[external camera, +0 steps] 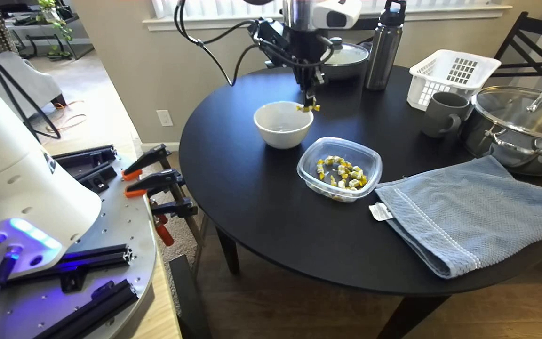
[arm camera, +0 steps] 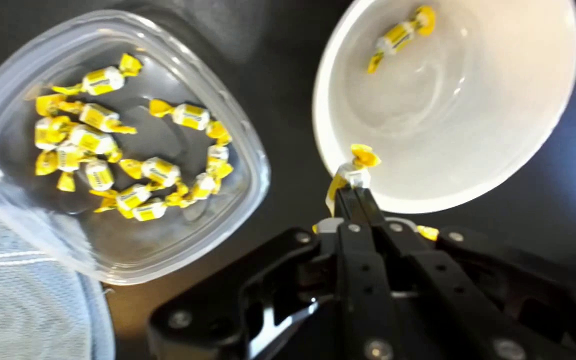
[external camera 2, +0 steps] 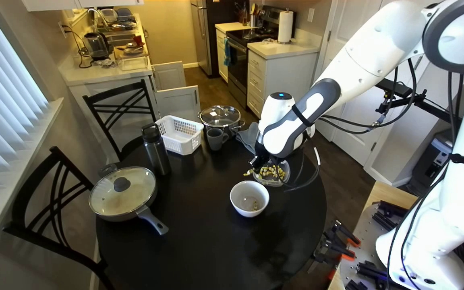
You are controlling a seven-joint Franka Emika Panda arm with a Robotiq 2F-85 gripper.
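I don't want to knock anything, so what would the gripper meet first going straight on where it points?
Likely the white bowl, near its rim facing the clear container. The gripper points down there, and its wrapped candy would probably touch first. Depth is unclear: rim or inner wall, I can't tell.

Fingers (arm camera: 349, 205) pinch a twist-wrapped candy (arm camera: 354, 176); another candy (arm camera: 397, 38) lies in a white bowl (arm camera: 448, 165), more candies (arm camera: 160, 171) in a plastic container (arm camera: 250, 165).

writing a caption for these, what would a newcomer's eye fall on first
Probably the yellow and white candy pinched in the black jaws, seen against the white bowl in the wrist view. Next, the clear tub of similar candies beside that bowl. In an exterior view, the white arm stretched over the dark table dominates.
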